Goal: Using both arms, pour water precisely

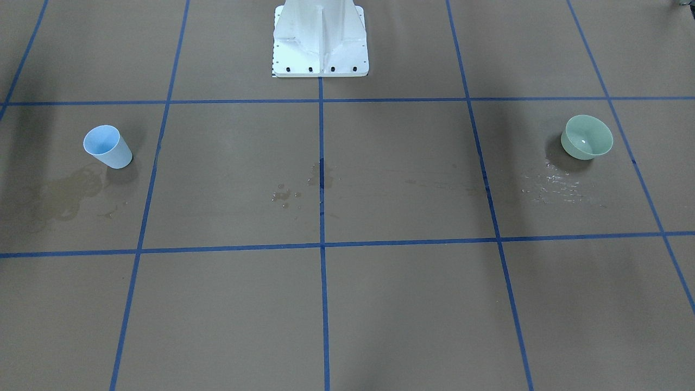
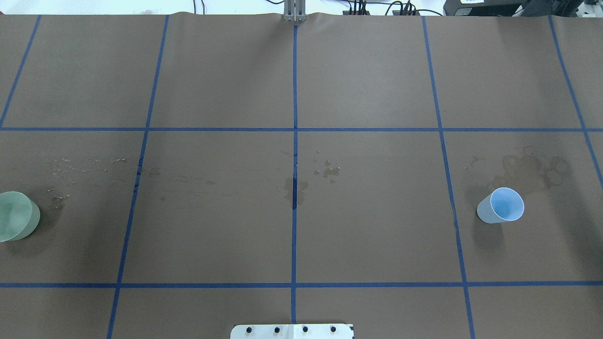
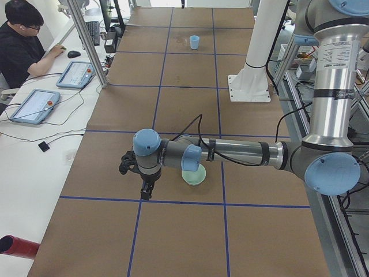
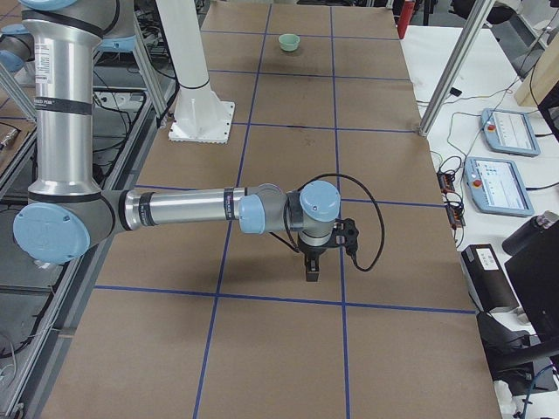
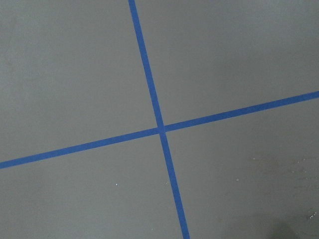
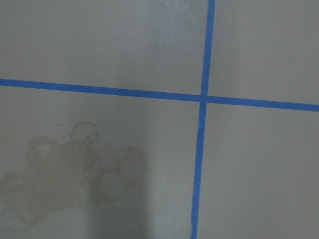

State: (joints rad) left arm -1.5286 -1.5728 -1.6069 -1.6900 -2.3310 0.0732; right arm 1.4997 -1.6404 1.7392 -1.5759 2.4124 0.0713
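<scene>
hovering over the table (image 2: 377, 70): left arm (image 3: 242, 153), right arm (image 4: 183, 209).

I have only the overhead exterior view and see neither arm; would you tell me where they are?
Observer: The left arm reaches out level above the table, the left gripper pointing down; in the exterior left view its wrist partly covers the green bowl.
Operator: And the right arm?
Observer: The right arm is stretched out level too, the right gripper pointing down.
Operator: Is the bowl, cut off at my edge, upright?
Observer: Yes; the front-facing view shows it whole and upright, a bright glint inside.
</scene>
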